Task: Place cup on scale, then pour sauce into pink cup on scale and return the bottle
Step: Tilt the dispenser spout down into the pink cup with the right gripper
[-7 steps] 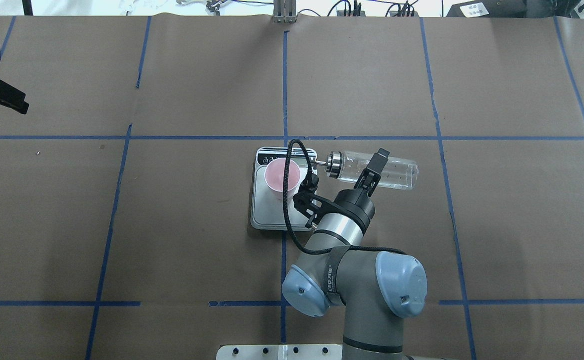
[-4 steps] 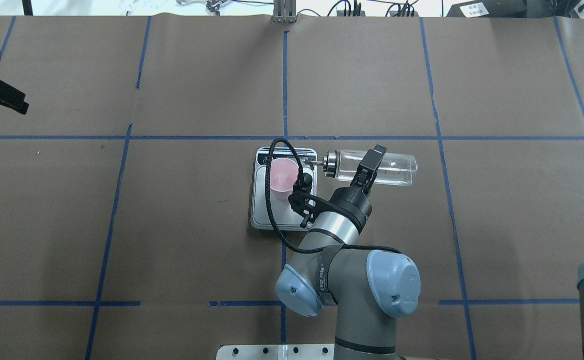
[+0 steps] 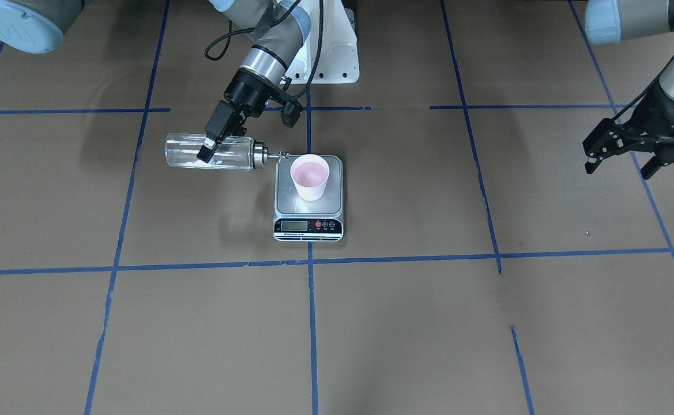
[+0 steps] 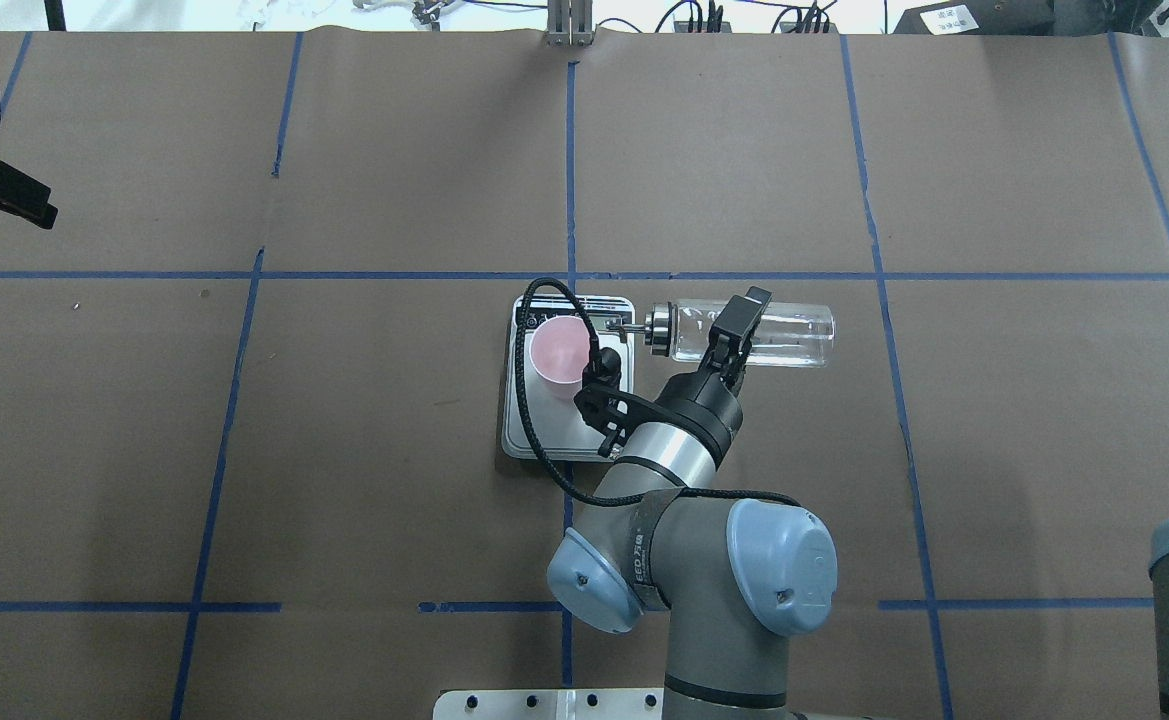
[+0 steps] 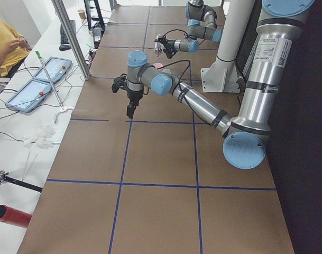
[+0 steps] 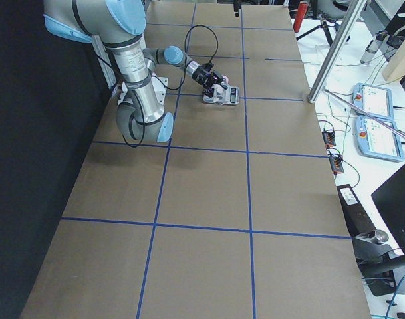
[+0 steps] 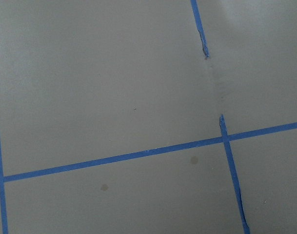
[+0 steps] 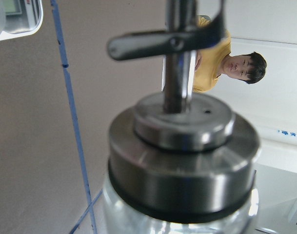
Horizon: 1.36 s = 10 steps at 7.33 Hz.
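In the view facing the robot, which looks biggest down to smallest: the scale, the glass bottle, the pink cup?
1. scale: the largest footprint.
2. bottle: looks longer than the scale, but much slimmer.
3. cup: the smallest.

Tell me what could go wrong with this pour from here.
1. The right gripper holds the bottle level, with its spout short of the rim of the cup and over the edge of the scale; the pour may hit the platform.
2. The cup looks light; moving the spout closer could tip it.
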Motion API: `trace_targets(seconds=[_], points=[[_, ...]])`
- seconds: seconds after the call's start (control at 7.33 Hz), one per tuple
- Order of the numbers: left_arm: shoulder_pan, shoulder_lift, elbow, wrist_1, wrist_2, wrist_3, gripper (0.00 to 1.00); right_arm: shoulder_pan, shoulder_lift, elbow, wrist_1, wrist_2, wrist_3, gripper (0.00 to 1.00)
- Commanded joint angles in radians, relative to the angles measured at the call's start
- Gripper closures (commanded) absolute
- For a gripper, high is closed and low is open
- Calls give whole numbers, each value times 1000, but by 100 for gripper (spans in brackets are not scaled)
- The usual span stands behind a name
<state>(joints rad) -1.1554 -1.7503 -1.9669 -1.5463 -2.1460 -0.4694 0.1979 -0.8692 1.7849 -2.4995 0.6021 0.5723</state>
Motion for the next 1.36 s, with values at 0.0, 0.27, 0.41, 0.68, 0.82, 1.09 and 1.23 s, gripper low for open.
trace_targets(seconds=[0.0,0.27,0.41,0.68,0.82,1.09,1.23], points=[[-3,0,-1,0,0,0,0,0,21,-10,-1,-2,-40,100],[-4,18,-16,2,-2,0,0,0,35,-10,-34,-5,-83,100],[-4,26,-30,0,-2,-2,0,0,42,-10,-68,-5,-104,100],[-3,29,-30,2,-2,-2,0,0,45,-10,-90,-19,-155,100],[-3,28,-30,0,-2,-2,0,0,45,-10,-93,-22,-178,100],[-3,29,-30,0,-2,-2,0,2,44,-10,-93,-24,-178,100],[-4,29,-29,2,-2,-2,0,2,45,-10,-94,-24,-178,100]])
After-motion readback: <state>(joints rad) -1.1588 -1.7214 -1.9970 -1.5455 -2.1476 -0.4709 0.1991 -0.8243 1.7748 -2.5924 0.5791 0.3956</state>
